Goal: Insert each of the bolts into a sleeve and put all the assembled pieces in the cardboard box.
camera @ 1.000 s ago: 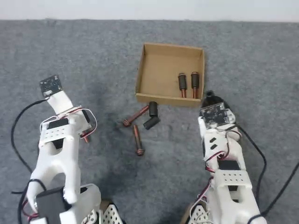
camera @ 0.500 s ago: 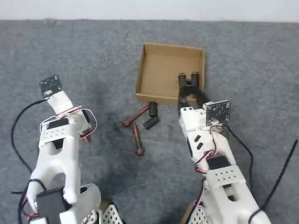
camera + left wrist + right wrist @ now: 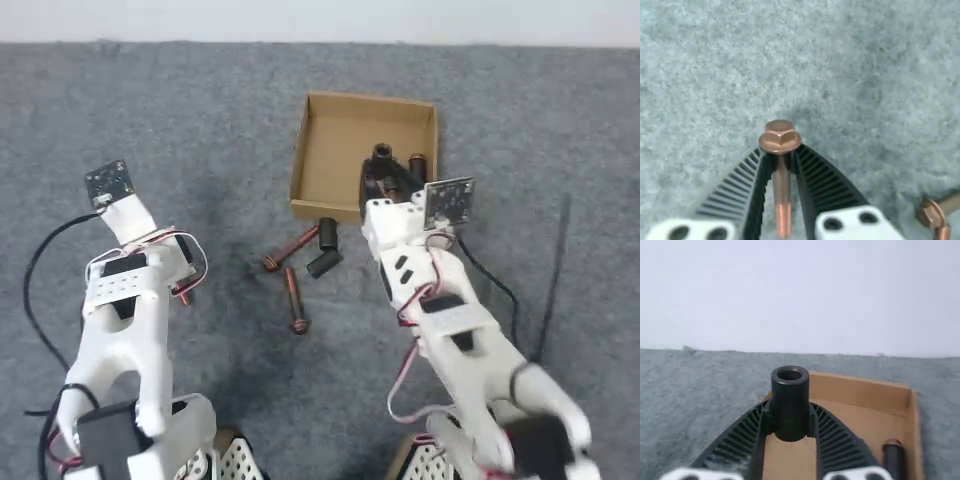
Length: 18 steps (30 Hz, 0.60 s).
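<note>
My left gripper point(image 3: 781, 152) is shut on a copper bolt point(image 3: 780, 137), gripping the shaft just under the hex head; in the high view this gripper point(image 3: 184, 275) sits low over the carpet at the left. My right gripper point(image 3: 790, 410) is shut on a black sleeve point(image 3: 789, 396), held upright with its open end up, above the cardboard box point(image 3: 860, 390). From above, that sleeve point(image 3: 382, 158) hangs over the box point(image 3: 301, 150). Two assembled pieces lie in the box. Two bolts point(image 3: 292, 249) point(image 3: 294, 298) and two sleeves point(image 3: 327, 232) point(image 3: 322, 264) lie on the carpet in front of the box.
Grey carpet point(image 3: 200, 130) covers the table, with a white wall at the far edge. A loose bolt point(image 3: 936, 214) lies close to my left gripper. Cables trail from both arms near the front edge.
My right arm has swung left and forward, carrying the sleeve from beside the box's front right corner to above its inside. The left arm has stayed still.
</note>
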Tool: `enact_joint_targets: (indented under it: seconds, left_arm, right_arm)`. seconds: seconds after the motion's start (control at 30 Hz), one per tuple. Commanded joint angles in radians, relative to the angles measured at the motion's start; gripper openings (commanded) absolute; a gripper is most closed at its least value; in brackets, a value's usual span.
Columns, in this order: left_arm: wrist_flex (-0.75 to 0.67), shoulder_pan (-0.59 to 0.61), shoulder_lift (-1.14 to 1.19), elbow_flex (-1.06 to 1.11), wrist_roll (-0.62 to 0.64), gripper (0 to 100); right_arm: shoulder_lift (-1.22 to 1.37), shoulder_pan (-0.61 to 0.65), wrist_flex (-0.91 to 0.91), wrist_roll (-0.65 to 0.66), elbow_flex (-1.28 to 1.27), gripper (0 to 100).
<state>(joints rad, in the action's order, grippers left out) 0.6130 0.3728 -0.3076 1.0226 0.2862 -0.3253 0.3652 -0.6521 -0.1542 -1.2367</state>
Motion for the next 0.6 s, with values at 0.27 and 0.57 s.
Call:
enact_joint_targets:
  seconds: [0.27, 0.57]
  left_arm:
    - [-0.066, -0.011, -0.055, -0.012, 0.003, 1]
    - [-0.066, -0.020, -0.055, -0.012, 0.003, 1]
  right_arm:
    - [0.453, 0.041, -0.550, -0.003, 0.089, 0.6]
    - [0.510, 0.047, -0.806, 0.107, -0.143, 0.6]
